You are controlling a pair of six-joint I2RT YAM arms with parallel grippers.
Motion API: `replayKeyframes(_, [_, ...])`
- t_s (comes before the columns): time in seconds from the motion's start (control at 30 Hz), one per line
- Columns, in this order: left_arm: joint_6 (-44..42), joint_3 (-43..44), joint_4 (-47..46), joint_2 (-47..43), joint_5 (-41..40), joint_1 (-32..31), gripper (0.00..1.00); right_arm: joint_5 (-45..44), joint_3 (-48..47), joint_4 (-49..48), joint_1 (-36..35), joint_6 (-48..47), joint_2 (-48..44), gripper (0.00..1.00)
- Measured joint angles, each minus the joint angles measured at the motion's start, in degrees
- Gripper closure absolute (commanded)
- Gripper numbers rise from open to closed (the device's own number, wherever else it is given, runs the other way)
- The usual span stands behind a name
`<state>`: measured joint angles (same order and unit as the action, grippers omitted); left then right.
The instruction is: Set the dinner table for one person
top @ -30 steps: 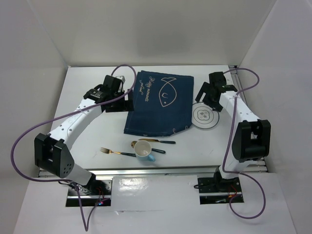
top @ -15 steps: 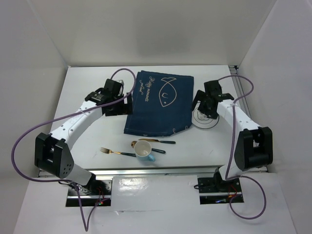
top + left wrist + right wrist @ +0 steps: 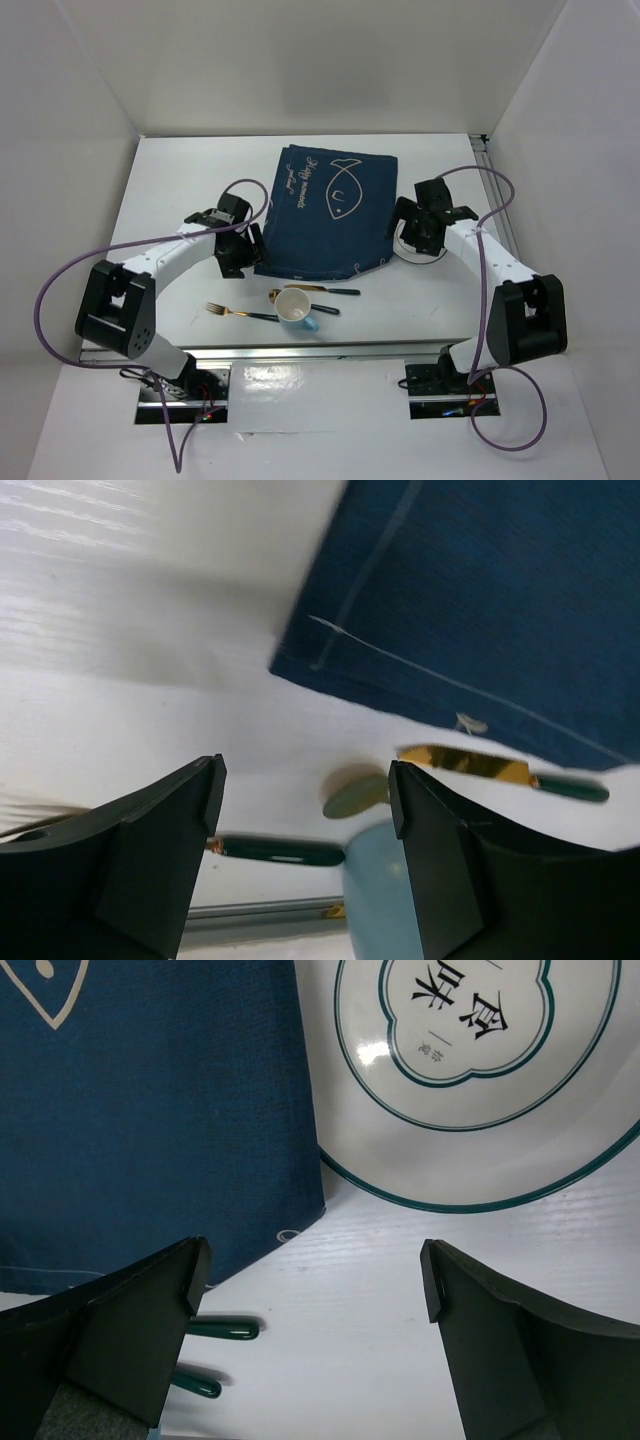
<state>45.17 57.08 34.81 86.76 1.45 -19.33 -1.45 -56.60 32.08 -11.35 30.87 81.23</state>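
Top view: both arms have been drawn nearer. The left gripper (image 3: 240, 262) has been brought to the near left corner of the mat (image 3: 325, 210). The right gripper (image 3: 405, 240) has been brought by the near right corner, over the plate (image 3: 398, 250), now mostly hidden. Probably the mat is about to be taken by its corners; nothing is laid yet. Fork (image 3: 235, 312), cup (image 3: 295, 310), spoon (image 3: 290, 297) and knife (image 3: 325, 289) are left at the near edge. The table (image 3: 180, 170) is plain matte white, under everything.

Left wrist: the left gripper (image 3: 305, 780) is seen parted, empty, above bare table (image 3: 150, 710) just off the mat (image 3: 480, 600) corner; knife (image 3: 470, 763) and cup (image 3: 385, 890) beyond.

Right wrist: the right gripper (image 3: 315, 1260) is spread wide, empty. The mat (image 3: 150, 1110) edge and plate (image 3: 470, 1060) are seen touching, on white table (image 3: 380, 1290).
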Motion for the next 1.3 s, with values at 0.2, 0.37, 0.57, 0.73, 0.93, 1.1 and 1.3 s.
replayKeyframes(0.2, [3.4,-1.0,-3.6,7.3,0.4,3.1,0.17,0.6,1.1,-0.6,-0.1,0.0,-0.3,0.00])
replayKeyframes(0.37, [4.7,1.0,-5.3,10.7,2.1,3.2,0.21,0.7,1.4,-1.0,-0.3,0.2,-1.3,0.00])
replayKeyframes(0.57, [5.3,3.5,-6.2,13.0,3.0,2.5,0.30,0.7,1.8,-1.0,-0.6,0.2,-1.5,0.00])
replayKeyframes(0.73, [6.1,4.1,-6.6,13.9,2.7,1.9,0.63,0.8,1.8,-1.0,-0.6,0.2,-1.5,0.00])
replayKeyframes(0.93, [5.7,5.1,-6.6,15.2,2.7,1.8,1.00,3.6,1.8,-1.4,-0.6,1.7,-1.0,0.00])
replayKeyframes(1.1, [4.0,7.4,-4.6,15.5,2.2,1.8,1.00,8.7,3.1,-4.0,-0.7,6.9,1.6,0.07])
replayKeyframes(1.3, [1.2,11.0,-1.8,13.1,1.6,1.7,1.00,12.9,9.2,-9.8,-1.2,14.2,3.3,0.12])
